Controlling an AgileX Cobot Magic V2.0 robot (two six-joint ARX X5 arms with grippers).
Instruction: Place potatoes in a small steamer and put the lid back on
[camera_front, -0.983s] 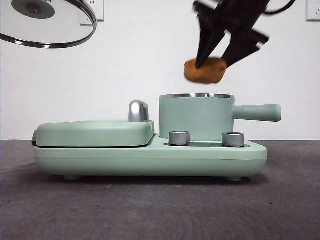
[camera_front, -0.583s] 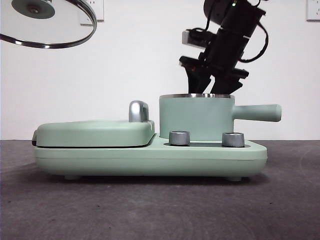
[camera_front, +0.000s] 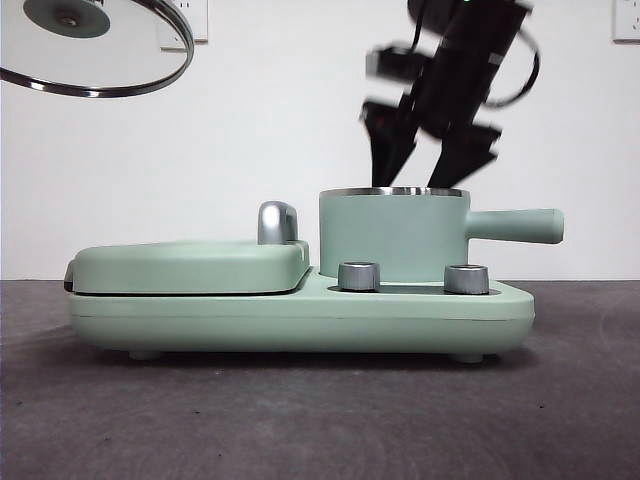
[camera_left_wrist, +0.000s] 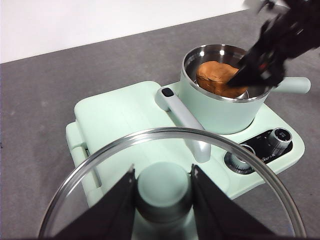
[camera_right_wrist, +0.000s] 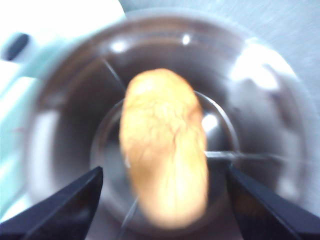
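- Front view: my right gripper (camera_front: 430, 165), jaws spread and empty, hangs upper right over the mint-green steel-rimmed steamer pot (camera_front: 393, 235).
- Left wrist view: my left gripper (camera_left_wrist: 163, 192) clamps the clear glass lid's (camera_left_wrist: 100, 165) knob.
- Right wrist view: the orange-brown cracked potato (camera_right_wrist: 164, 145) lies inside; 1 step left, lidding.

One potato (camera_left_wrist: 216, 77); one steamer pot (camera_front: 392, 235); one glass lid (camera_front: 95, 45); two control knobs (camera_front: 359, 276); two grippers (camera_front: 430, 150).
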